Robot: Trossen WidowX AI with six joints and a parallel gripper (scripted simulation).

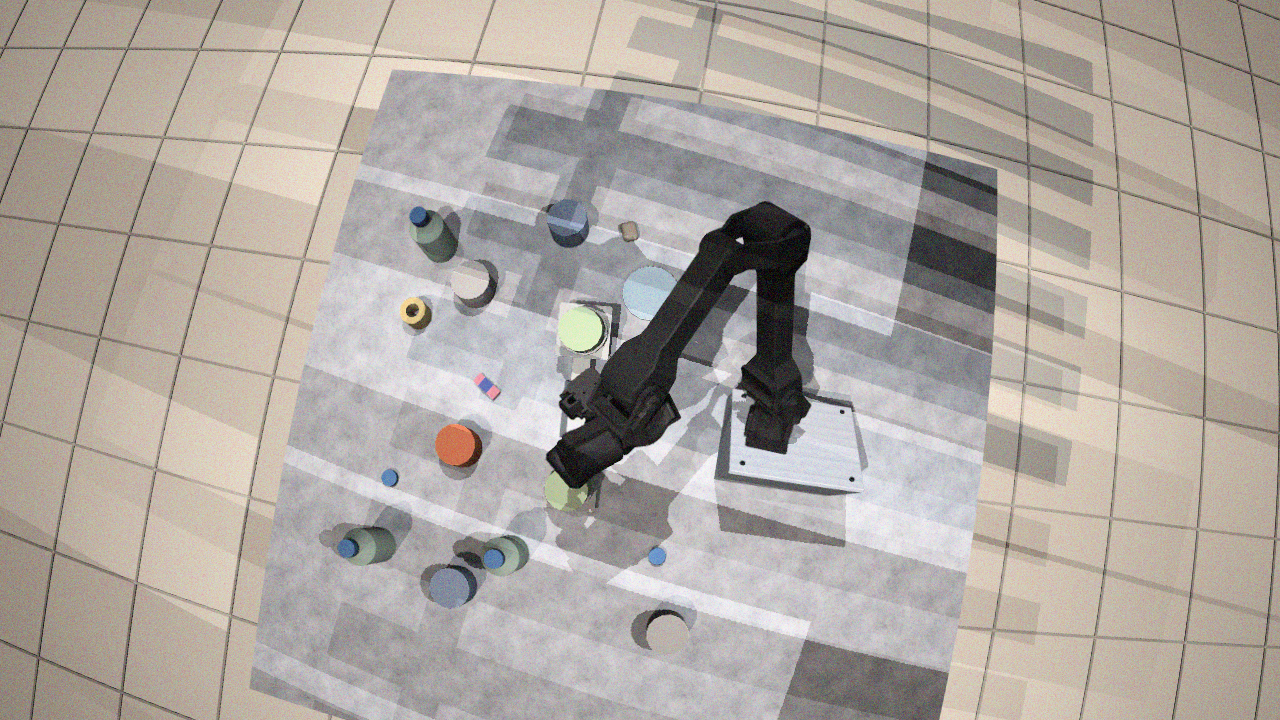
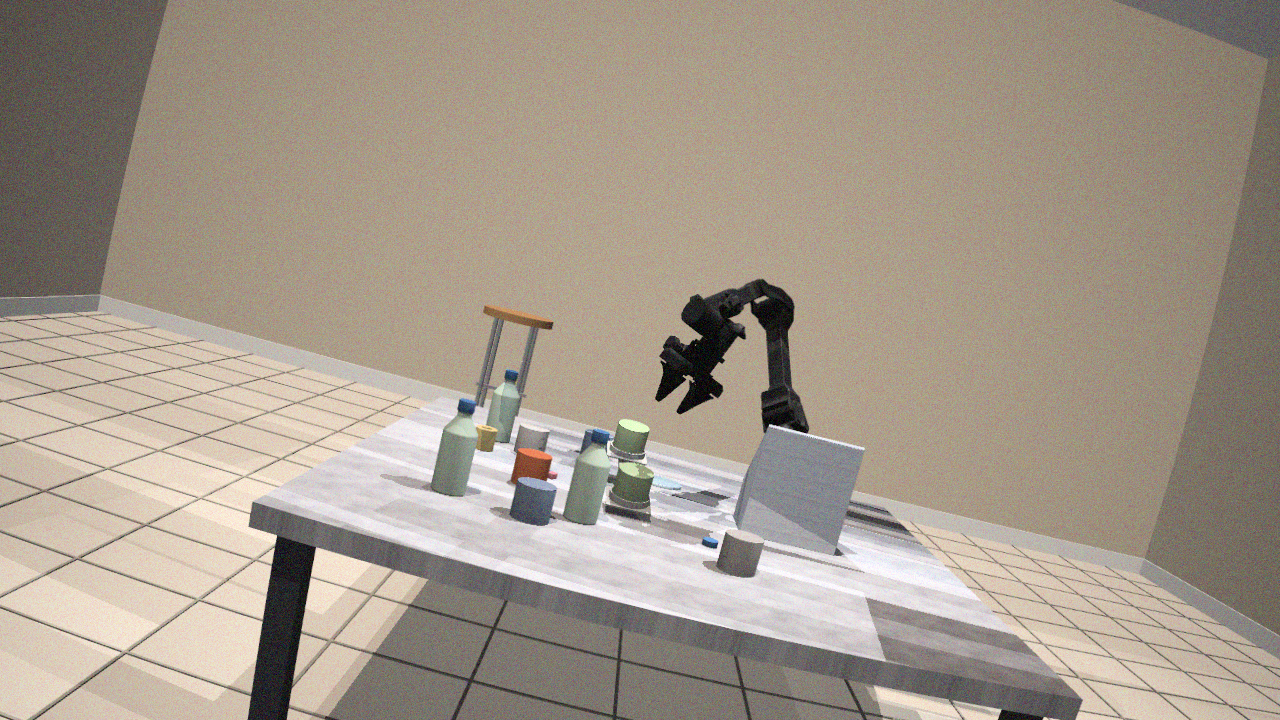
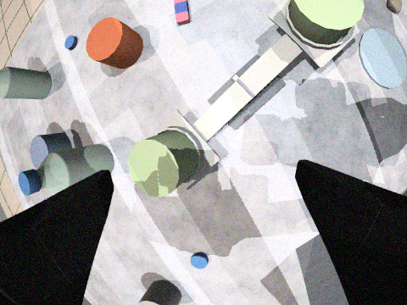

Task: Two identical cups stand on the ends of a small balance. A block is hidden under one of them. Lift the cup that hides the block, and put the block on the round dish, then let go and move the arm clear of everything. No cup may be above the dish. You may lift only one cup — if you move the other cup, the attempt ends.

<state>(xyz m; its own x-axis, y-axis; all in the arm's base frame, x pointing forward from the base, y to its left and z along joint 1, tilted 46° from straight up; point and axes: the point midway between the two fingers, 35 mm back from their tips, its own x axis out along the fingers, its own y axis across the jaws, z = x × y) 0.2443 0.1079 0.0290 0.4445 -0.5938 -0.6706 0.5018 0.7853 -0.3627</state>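
Note:
One green cup (image 1: 581, 329) (image 2: 631, 437) (image 3: 326, 14) stands on the balance's far end, beside the dish. The identical green cup (image 1: 566, 494) (image 2: 632, 483) (image 3: 153, 168) stands on the near end. The balance's pale beam (image 3: 263, 76) joins the two ends; I cannot tell which end is lower. No block shows, and both cups hide what is under them. The light blue round dish (image 1: 646, 291) (image 2: 666, 484) (image 3: 382, 59) has nothing on it. My gripper (image 2: 669, 405) (image 3: 205, 174) is open and empty, high above the table. The arm hides its fingers in the top view.
An orange cylinder (image 1: 457, 445) (image 3: 114, 42) stands left of the balance. A green bottle (image 1: 505, 555) (image 2: 587, 483) and a blue-grey cylinder (image 1: 452, 586) (image 2: 533, 500) stand near the near cup. A blue disc (image 1: 657, 556) (image 3: 199, 260) and grey cylinder (image 1: 667, 632) (image 2: 740, 553) lie toward the front.

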